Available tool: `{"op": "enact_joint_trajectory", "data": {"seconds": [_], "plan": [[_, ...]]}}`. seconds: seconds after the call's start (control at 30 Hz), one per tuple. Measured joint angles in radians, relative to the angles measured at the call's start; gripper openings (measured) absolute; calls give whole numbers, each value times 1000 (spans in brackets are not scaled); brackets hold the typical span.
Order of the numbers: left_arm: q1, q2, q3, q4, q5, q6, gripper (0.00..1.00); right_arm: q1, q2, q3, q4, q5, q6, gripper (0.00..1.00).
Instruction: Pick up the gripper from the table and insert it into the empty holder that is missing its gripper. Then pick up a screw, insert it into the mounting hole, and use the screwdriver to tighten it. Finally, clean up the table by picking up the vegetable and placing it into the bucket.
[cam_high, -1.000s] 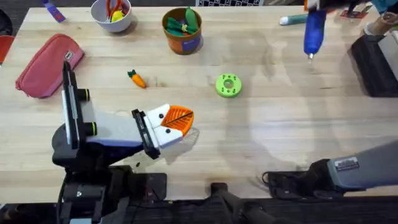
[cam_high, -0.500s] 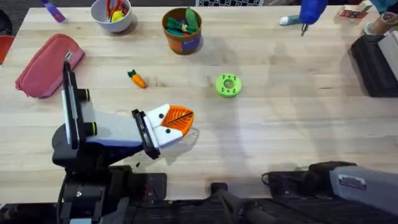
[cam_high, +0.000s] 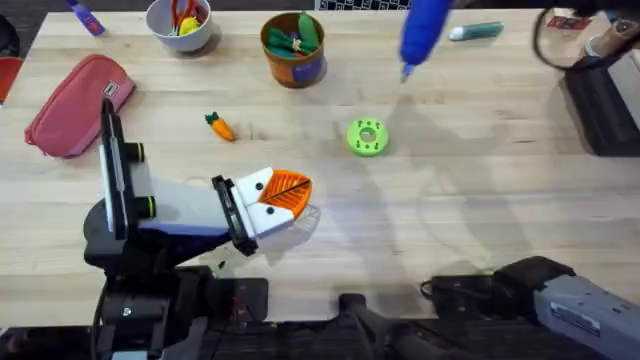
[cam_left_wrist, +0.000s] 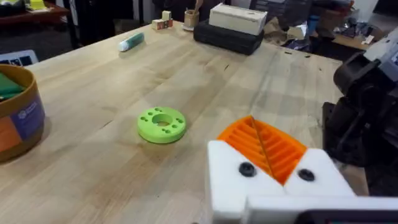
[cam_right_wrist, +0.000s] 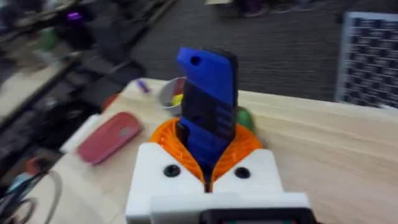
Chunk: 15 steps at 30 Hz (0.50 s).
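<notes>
Clamping the screwdriver in the right gripper (overhead: airborne), left gripper clenched, empty.

pale wooden table: matt, grained | bright blue plastic screwdriver: smooth, glossy | orange ribbed plastic pads: ridged

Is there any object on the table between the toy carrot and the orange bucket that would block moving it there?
Nothing visible blocks it. The carrot lies on bare wood, and the stretch of table up to the bucket holds no other object. The green ring sits off to the side.
</notes>
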Motion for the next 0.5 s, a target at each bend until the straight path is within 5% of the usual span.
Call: {"op": "enact_joint_trajectory", "data": {"seconds": [0.27, 0.5], "plan": [[0, 0, 0, 0, 0, 0, 6, 186, 55, -17, 208, -220, 35, 23], [0, 0, 0, 0, 0, 0, 6, 321, 68, -22, 355, -270, 15, 23]]}}
